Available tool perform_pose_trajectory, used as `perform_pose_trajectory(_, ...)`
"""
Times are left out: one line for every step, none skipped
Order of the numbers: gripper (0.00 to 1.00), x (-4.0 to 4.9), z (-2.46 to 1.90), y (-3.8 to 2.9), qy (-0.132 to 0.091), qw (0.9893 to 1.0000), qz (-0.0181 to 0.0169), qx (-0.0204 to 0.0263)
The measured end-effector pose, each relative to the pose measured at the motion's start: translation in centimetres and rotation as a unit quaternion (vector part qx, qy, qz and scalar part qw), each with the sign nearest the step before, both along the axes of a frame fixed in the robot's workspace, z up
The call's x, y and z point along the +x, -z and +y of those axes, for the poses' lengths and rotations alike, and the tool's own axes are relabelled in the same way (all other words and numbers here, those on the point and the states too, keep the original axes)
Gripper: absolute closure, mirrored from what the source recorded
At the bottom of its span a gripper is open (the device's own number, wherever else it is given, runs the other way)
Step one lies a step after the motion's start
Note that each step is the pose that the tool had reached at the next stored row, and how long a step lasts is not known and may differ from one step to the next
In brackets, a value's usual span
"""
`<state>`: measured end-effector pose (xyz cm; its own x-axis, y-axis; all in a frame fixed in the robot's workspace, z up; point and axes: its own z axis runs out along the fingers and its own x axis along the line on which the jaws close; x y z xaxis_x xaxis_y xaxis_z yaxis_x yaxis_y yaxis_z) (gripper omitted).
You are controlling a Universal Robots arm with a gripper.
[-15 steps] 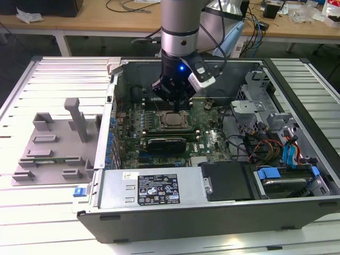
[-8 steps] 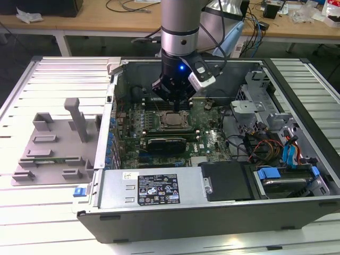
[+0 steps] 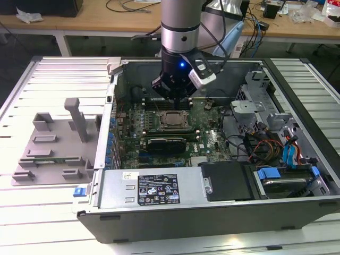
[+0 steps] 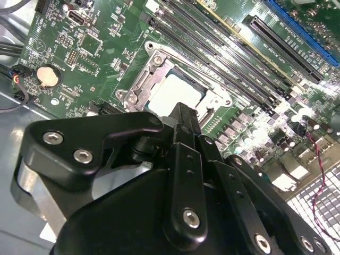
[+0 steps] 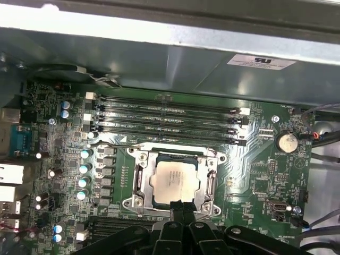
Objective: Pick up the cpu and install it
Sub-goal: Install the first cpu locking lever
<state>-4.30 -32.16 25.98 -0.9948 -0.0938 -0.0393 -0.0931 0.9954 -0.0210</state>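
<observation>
The cpu (image 5: 175, 180), a small square chip with a pale silvery top, lies flat inside the metal-framed socket (image 5: 139, 179) on the green motherboard (image 3: 212, 138). It also shows as the cpu (image 4: 178, 91) and the cpu (image 3: 171, 120). My gripper (image 3: 175, 98) hangs inside the open computer case, just above the socket. Its black fingers (image 5: 180, 208) meet at the tips at the socket's edge, shut with nothing between them. In the second wrist view the gripper (image 4: 183, 114) covers one edge of the chip.
A grey slotted plastic tray (image 3: 53, 143) lies on the table at the exterior view's left. The case holds the power supply (image 3: 154, 188), a drive cage with blue cables (image 3: 289, 159), memory slots (image 5: 170, 117) and a coin battery (image 5: 287, 142).
</observation>
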Motion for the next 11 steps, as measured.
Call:
perform_pose_trajectory(0.89, 0.0, 0.0, -0.3, 0.0, 1.0, 0.0, 0.0)
perform_pose_trajectory(0.89, 0.0, 0.0, -0.47, 0.0, 1.0, 0.0, 0.0)
perform_pose_trajectory(0.89, 0.0, 0.0, -0.63, 0.0, 1.0, 0.0, 0.0001)
perform_pose_trajectory(0.89, 0.0, 0.0, -1.0, 0.0, 1.0, 0.0, 0.0)
perform_pose_trajectory(0.89, 0.0, 0.0, -1.0, 0.0, 1.0, -0.0001, 0.0001)
perform_pose_trajectory(0.89, 0.0, 0.0, -1.0, 0.0, 1.0, -0.0001, 0.0002)
perform_pose_trajectory(0.89, 0.0, 0.0, -1.01, 0.0, 1.0, -0.0001, 0.0001)
perform_pose_trajectory(0.89, 0.0, 0.0, -1.02, 0.0, 1.0, 0.0, 0.0)
perform_pose_trajectory(0.89, -0.08, 0.0, -1.02, 0.0, 1.0, 0.0, 0.0)
perform_pose_trajectory(0.89, -0.21, 0.0, -1.02, 0.0, 1.0, 0.0, 0.0)
perform_pose_trajectory(0.89, -0.61, 0.0, -1.02, 0.0, 1.0, 0.0, 0.0)
